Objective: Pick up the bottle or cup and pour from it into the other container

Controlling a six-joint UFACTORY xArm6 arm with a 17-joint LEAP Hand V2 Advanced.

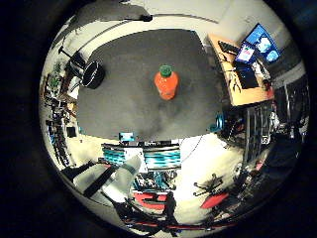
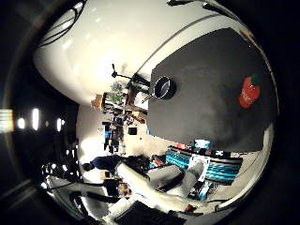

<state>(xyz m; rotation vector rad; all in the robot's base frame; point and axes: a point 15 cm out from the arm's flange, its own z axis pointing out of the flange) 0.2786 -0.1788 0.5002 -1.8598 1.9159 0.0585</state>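
Observation:
An orange bottle with a green cap [image 1: 165,82] stands upright near the middle of a dark grey table [image 1: 129,99]. A black round container [image 1: 93,73] stands near the table's corner, away from the bottle. The right thumb side palm view shows the bottle [image 2: 248,91] and the black container [image 2: 162,88] on the same table. My hand [image 1: 127,183] is high above the table, well away from both. Its white and black fingers [image 2: 167,180] reach out loosely and hold nothing.
A wooden desk [image 1: 241,79] with lit monitors [image 1: 260,45] stands beside the table. Shelves and clutter [image 1: 59,99] line the opposite side. A stand with equipment [image 2: 117,94] is beyond the table's corner near the black container.

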